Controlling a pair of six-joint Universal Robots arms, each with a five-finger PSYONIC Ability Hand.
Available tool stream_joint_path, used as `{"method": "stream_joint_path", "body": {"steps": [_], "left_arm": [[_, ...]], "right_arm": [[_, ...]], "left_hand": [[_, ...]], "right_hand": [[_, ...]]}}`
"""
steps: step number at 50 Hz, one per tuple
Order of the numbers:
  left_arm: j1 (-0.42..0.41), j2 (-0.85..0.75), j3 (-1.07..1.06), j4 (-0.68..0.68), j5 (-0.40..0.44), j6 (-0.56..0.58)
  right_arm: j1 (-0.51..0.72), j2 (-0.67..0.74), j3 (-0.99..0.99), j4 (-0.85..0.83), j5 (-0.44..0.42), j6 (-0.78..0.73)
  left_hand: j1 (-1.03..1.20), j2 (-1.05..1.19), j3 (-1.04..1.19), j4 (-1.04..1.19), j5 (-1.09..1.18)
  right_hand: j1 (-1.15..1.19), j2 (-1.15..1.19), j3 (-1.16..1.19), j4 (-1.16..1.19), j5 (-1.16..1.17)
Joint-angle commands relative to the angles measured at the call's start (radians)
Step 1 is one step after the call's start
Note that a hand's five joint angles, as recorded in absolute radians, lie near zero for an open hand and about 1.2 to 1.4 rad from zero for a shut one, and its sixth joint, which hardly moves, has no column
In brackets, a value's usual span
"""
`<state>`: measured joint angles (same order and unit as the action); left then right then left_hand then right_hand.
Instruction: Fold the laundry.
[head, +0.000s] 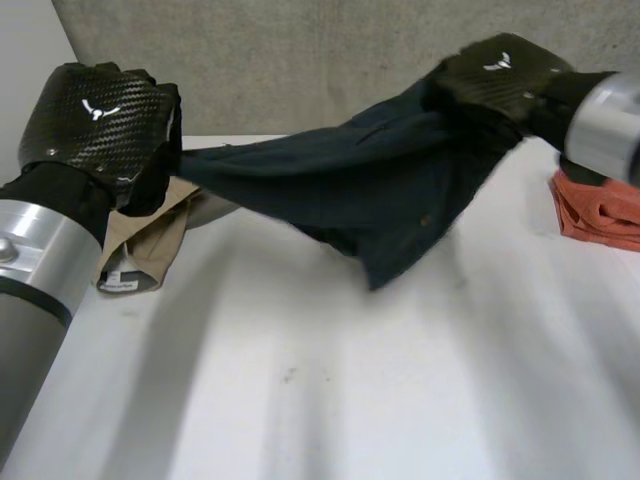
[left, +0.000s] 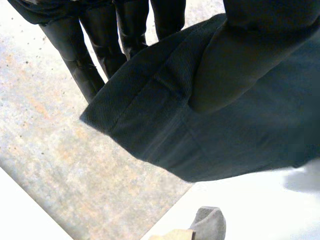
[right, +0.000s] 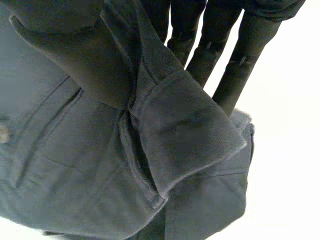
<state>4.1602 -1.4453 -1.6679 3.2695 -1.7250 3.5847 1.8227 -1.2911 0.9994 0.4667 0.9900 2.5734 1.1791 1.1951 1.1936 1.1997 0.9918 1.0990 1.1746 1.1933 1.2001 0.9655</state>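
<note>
I hold the dark blue cloth (head: 370, 190) up in the air, stretched long from side to side.
My left robot hand (head: 100, 120) pinches one end. The middle sags over the desk (head: 300, 400). My right robot hand (head: 500, 75) pinches the other end, at about the same height.

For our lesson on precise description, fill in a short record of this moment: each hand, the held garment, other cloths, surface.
Left hand: pinching one end of the dark blue garment
Right hand: pinching its other end
Garment: stretched between both hands, middle hanging down
Other cloths: tan garment near left hand; orange cloth beside right arm
Surface: white table
</note>
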Motion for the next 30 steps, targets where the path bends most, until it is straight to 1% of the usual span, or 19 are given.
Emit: {"method": "stream_joint_path", "body": {"steps": [1, 3, 4, 9, 14, 19, 20, 22, 23, 24, 26, 27, 28, 30], "left_arm": [[-0.014, -0.153, 0.007, 0.027, 0.045, -0.006], [-0.014, -0.23, 0.026, 0.027, 0.062, -0.011], [-0.018, -0.281, 0.048, 0.027, 0.067, -0.011], [-0.031, -0.409, 0.126, 0.026, 0.062, -0.009], [-0.032, -0.474, 0.195, 0.026, 0.065, -0.011], [-0.038, -0.544, 0.286, 0.036, 0.071, -0.003], [-0.038, -0.585, 0.345, 0.05, 0.073, 0.002], [-0.035, -0.633, 0.422, 0.071, 0.071, 0.009], [-0.034, -0.656, 0.468, 0.087, 0.071, 0.015], [-0.032, -0.696, 0.559, 0.128, 0.073, 0.034], [-0.032, -0.727, 0.646, 0.192, 0.073, 0.069], [-0.031, -0.736, 0.683, 0.232, 0.073, 0.09], [-0.025, -0.741, 0.748, 0.33, 0.074, 0.138], [-0.025, -0.739, 0.79, 0.451, 0.079, 0.179]], "right_arm": [[-0.02, -0.028, 0.102, 0.167, 0.047, -0.145], [-0.02, -0.019, 0.12, 0.167, 0.074, -0.153], [-0.02, -0.004, 0.131, 0.165, 0.103, -0.162], [-0.02, 0.075, 0.139, 0.164, 0.171, -0.216], [-0.02, 0.125, 0.137, 0.112, 0.2, -0.233], [-0.022, 0.162, 0.151, -0.028, 0.203, -0.229], [-0.022, 0.2, 0.128, -0.092, 0.208, -0.231], [-0.022, 0.228, 0.095, -0.163, 0.225, -0.229], [-0.022, 0.266, 0.029, -0.263, 0.26, -0.228], [-0.02, 0.28, -0.002, -0.322, 0.275, -0.226], [-0.02, 0.297, -0.053, -0.461, 0.305, -0.225], [-0.017, 0.3, -0.082, -0.623, 0.324, -0.219], [-0.016, 0.296, -0.087, -0.711, 0.328, -0.213], [-0.01, 0.282, -0.087, -0.895, 0.328, -0.197]], "left_hand": [[0.217, 0.201, 0.203, 0.197, 0.23], [0.217, 0.201, 0.203, 0.197, 0.23], [0.217, 0.201, 0.203, 0.197, 0.23], [0.217, 0.201, 0.203, 0.197, 0.23], [0.217, 0.201, 0.203, 0.197, 0.23], [0.217, 0.201, 0.203, 0.197, 0.23], [0.217, 0.201, 0.203, 0.197, 0.23], [0.217, 0.201, 0.203, 0.197, 0.23], [0.217, 0.201, 0.203, 0.197, 0.23], [0.217, 0.201, 0.203, 0.197, 0.23], [0.217, 0.201, 0.203, 0.197, 0.23], [0.217, 0.201, 0.203, 0.197, 0.23], [0.217, 0.201, 0.203, 0.197, 0.23], [0.217, 0.201, 0.203, 0.197, 0.23]], "right_hand": [[0.297, 0.222, 0.203, 0.196, 0.256], [0.297, 0.222, 0.203, 0.196, 0.256], [0.297, 0.222, 0.203, 0.196, 0.256], [0.297, 0.222, 0.203, 0.196, 0.256], [0.297, 0.222, 0.203, 0.196, 0.256], [0.297, 0.222, 0.203, 0.196, 0.256], [0.297, 0.222, 0.203, 0.196, 0.256], [0.297, 0.222, 0.203, 0.196, 0.256], [0.297, 0.222, 0.203, 0.196, 0.256], [0.297, 0.222, 0.203, 0.196, 0.256], [0.297, 0.222, 0.203, 0.196, 0.256], [0.297, 0.222, 0.203, 0.196, 0.256], [0.297, 0.222, 0.203, 0.196, 0.256], [0.297, 0.222, 0.203, 0.196, 0.256]]}}
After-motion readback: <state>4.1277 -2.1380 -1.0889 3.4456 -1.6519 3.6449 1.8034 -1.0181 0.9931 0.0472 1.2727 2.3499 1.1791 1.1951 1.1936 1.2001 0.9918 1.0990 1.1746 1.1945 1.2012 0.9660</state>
